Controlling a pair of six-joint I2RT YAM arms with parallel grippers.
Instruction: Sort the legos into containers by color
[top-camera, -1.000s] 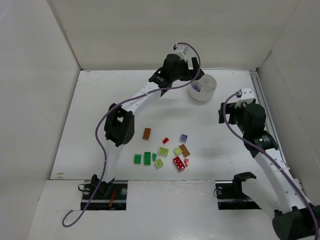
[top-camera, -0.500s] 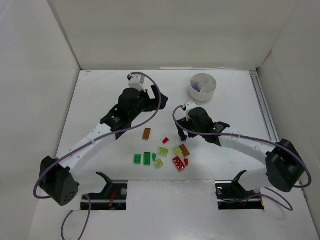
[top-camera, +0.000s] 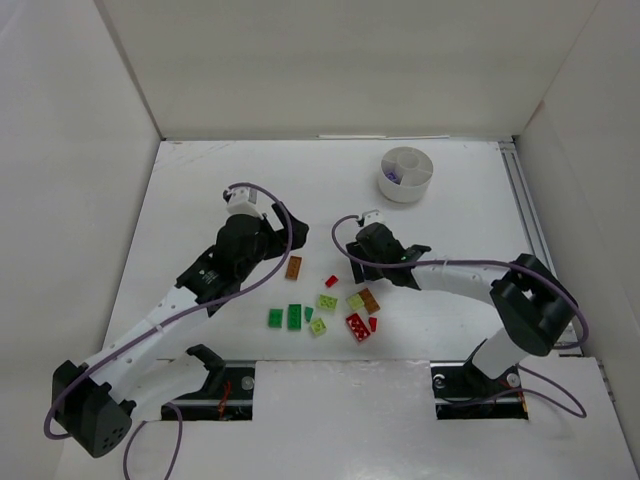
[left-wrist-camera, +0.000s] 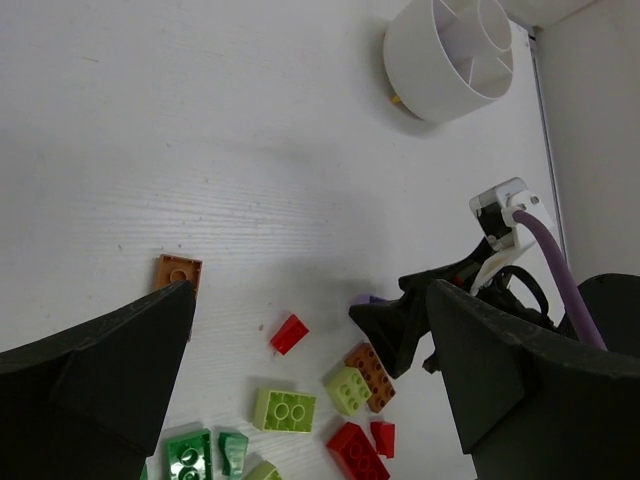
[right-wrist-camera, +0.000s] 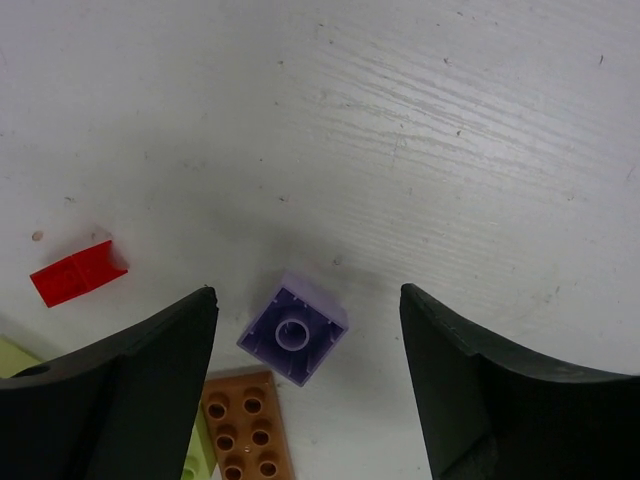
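The legos lie in a loose pile near the table's front: an orange-brown plate (top-camera: 293, 266), a small red piece (top-camera: 331, 281), lime bricks (top-camera: 326, 301), a brown brick (top-camera: 369, 299), a red brick (top-camera: 356, 327) and green plates (top-camera: 294, 316). A purple brick (right-wrist-camera: 293, 335) lies upside down between the open fingers of my right gripper (right-wrist-camera: 305, 295), untouched. In the top view my right gripper (top-camera: 368, 265) covers it. My left gripper (top-camera: 268, 248) is open and empty, hovering left of the pile (left-wrist-camera: 308, 290). The white divided dish (top-camera: 406, 174) stands at the back right with a purple piece (top-camera: 393, 176) inside.
White walls enclose the table on three sides. A metal rail (top-camera: 527, 215) runs along the right edge. The two arms are close together over the pile; the right gripper's finger (left-wrist-camera: 390, 325) shows in the left wrist view.
My left arm has swung away from the dish and down to the left of the pile. My right arm has come in from the right and now straddles the purple brick.
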